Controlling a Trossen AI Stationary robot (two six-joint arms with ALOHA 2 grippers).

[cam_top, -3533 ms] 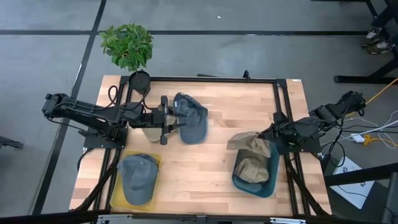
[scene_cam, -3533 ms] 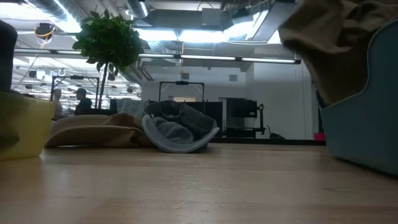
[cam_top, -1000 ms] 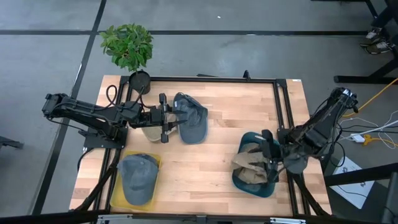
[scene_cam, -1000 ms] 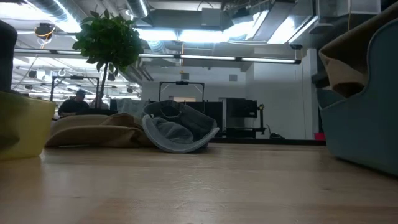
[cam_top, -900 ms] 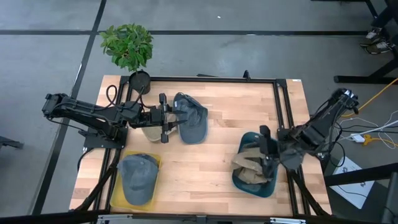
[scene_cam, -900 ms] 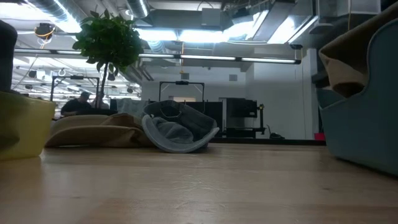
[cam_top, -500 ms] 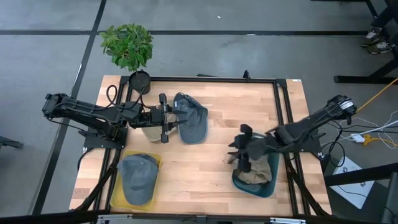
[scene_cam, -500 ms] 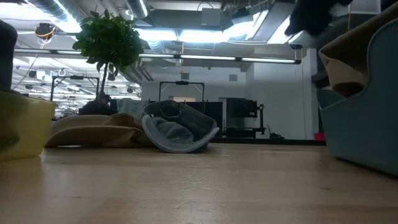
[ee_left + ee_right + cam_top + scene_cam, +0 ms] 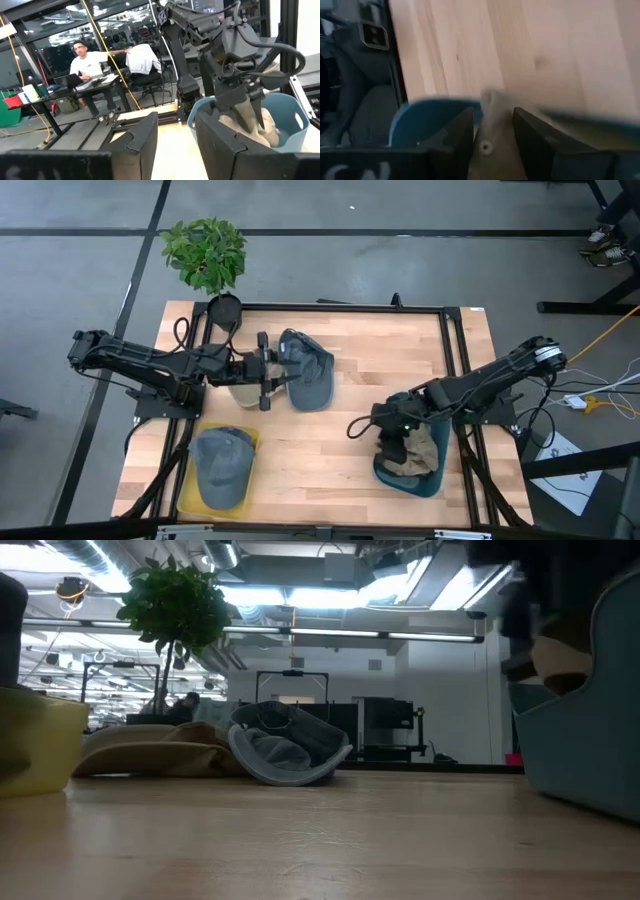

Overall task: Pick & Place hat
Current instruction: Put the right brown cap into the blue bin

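- the right gripper [image 9: 392,442] has been swung down over the teal plastic tub's [image 9: 436,476] near rim, jaws narrowed around a fold of the crumpled tan cloth hat [image 9: 492,135] inside; looks like tucking in.
- the left gripper [image 9: 262,371] has stayed parked, fingers half apart, holding nothing, between a beige hat [image 9: 240,392] and a slate-blue cap [image 9: 308,370].

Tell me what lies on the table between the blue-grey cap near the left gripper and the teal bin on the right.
Nothing: in the high view, only bare wooden table separates the blue-grey cap from the teal bin.
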